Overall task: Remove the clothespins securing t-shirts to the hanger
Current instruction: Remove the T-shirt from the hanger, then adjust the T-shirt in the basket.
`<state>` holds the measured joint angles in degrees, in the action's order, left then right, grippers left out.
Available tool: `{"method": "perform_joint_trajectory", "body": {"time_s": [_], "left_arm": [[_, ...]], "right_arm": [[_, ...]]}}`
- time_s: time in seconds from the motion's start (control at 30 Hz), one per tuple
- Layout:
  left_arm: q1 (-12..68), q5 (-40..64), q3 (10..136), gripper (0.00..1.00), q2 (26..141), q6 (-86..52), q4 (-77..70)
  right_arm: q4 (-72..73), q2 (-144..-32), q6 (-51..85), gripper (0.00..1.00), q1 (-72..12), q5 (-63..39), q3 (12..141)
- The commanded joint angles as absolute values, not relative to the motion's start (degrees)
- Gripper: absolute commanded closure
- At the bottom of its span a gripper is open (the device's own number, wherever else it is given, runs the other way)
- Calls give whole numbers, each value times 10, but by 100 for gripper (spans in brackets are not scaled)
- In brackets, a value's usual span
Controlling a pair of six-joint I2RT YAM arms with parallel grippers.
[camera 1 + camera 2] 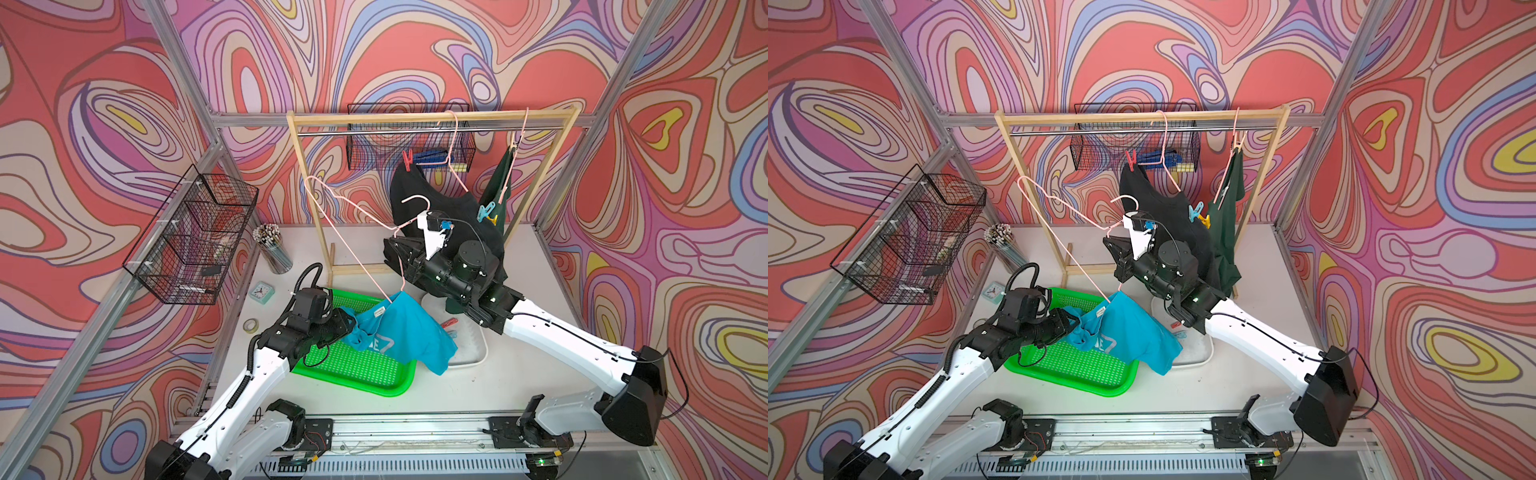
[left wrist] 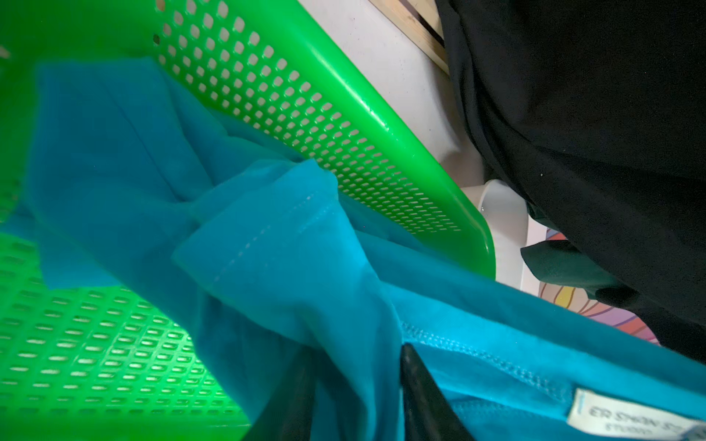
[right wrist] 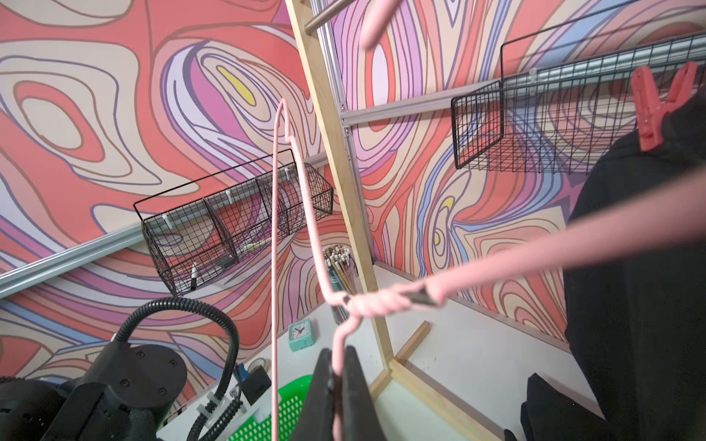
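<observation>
The turquoise t-shirt lies crumpled half in the green tray, its collar hooked on a pink wire hanger. My right gripper is shut on that hanger's wire, below the twisted neck. My left gripper stands open over the tray, with loose turquoise cloth hanging between its fingers. On the rack, a red clothespin pins the black t-shirt. A light blue clothespin and a yellow one sit by the dark green t-shirt.
The wooden rack stands at the back. A white tray right of the green one holds a red clothespin and a blue one. Wire baskets hang left and behind. A pencil cup, clock and tape roll stand left.
</observation>
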<state>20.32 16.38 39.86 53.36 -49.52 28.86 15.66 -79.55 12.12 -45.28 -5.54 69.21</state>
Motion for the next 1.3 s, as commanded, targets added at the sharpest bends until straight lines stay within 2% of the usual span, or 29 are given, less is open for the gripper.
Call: {"method": "perform_joint_trajectory", "body": {"time_s": [0.0, 0.23, 0.27, 0.67, 0.87, 1.1, 1.27], "left_arm": [[206, 144, 394, 45, 523, -492, 286], [212, 165, 411, 3, 520, -488, 289], [217, 167, 416, 0, 520, -488, 289], [317, 145, 434, 0, 587, -519, 221], [320, 112, 445, 0, 614, -510, 242], [321, 29, 496, 0, 612, -482, 346], [321, 64, 497, 0, 580, -487, 315]], "right_arm": [[213, -813, 139, 100, -451, -56, 698], [259, -829, 164, 100, -450, -62, 694], [256, -830, 165, 100, -451, -62, 697], [249, -825, 172, 100, -450, -65, 720], [241, -803, 154, 100, -451, -48, 718], [171, -756, 117, 100, -451, -2, 700], [119, -715, 102, 100, -451, 33, 669]]}}
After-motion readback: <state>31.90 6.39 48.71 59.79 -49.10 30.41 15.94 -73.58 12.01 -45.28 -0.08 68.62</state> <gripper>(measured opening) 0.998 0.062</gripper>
